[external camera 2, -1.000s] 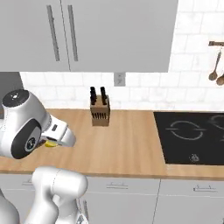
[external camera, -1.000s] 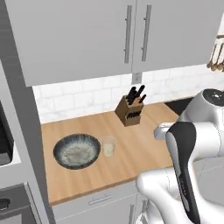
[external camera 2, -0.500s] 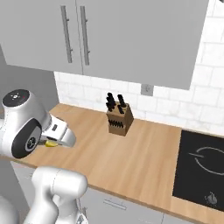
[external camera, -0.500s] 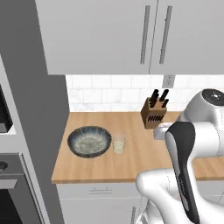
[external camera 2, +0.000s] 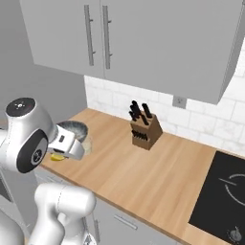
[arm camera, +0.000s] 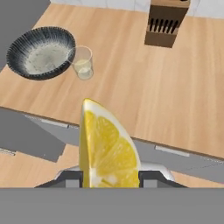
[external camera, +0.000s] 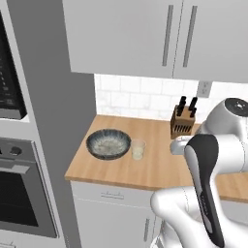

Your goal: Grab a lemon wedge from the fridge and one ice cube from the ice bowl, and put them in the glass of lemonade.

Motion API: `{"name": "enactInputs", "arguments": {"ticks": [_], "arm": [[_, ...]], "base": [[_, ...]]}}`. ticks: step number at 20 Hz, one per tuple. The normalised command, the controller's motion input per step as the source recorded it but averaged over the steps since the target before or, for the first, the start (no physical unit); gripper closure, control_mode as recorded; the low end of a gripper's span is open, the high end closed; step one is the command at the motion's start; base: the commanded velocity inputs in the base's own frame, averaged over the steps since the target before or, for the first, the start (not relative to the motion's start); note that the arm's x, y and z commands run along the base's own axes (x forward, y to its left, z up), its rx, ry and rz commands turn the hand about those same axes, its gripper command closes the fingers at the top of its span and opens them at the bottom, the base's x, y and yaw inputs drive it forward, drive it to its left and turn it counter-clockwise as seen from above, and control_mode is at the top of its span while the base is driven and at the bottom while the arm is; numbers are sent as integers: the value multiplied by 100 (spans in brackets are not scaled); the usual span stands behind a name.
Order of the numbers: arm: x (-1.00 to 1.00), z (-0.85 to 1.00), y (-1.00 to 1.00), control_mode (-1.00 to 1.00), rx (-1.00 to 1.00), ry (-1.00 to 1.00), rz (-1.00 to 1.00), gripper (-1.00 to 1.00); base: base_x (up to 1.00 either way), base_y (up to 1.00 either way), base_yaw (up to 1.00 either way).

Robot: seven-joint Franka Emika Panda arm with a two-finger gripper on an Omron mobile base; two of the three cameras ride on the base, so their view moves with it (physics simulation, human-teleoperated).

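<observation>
My gripper [arm camera: 109, 177] is shut on the lemon wedge [arm camera: 107, 146], a bright yellow piece standing up between the two fingertips [arm camera: 70, 177]. The wedge hangs in front of the counter's front edge, above the cabinet fronts. In the right base view a bit of the yellow wedge [external camera 2: 57, 157] peeks out under the hand. The ice bowl [arm camera: 59, 35] sits on the wooden counter at the far left, and the glass of lemonade [arm camera: 82, 62] stands right beside it. Both also show in the left base view, the bowl [external camera: 108, 156] left of the glass [external camera: 138, 149]. The fridge is out of view.
A brown knife block [external camera: 183, 121] [external camera 2: 145, 129] stands against the tiled back wall. The black oven and microwave column [external camera: 19, 193] rises left of the counter. A black cooktop [external camera 2: 225, 196] lies at the far right. Grey upper cabinets [external camera: 160, 38] hang overhead.
The base has moved, so the whole scene shifts: bowl and glass slide right in the left base view, the cooktop slides off right in the other. The wedge stays gripped.
</observation>
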Motion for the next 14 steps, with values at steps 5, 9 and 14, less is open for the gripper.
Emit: {"name": "enactInputs", "arguments": {"ticks": [5, 9, 14], "arm": [[0, 0, 0, -100, 0, 0, 0, 100], [10, 0, 1, -100, 0, 2, 4, 100], [35, 0, 11, -100, -10, 2, 29, 100]], "base": [[0, 0, 0], [0, 0, 0], [0, 0, 0]]}}
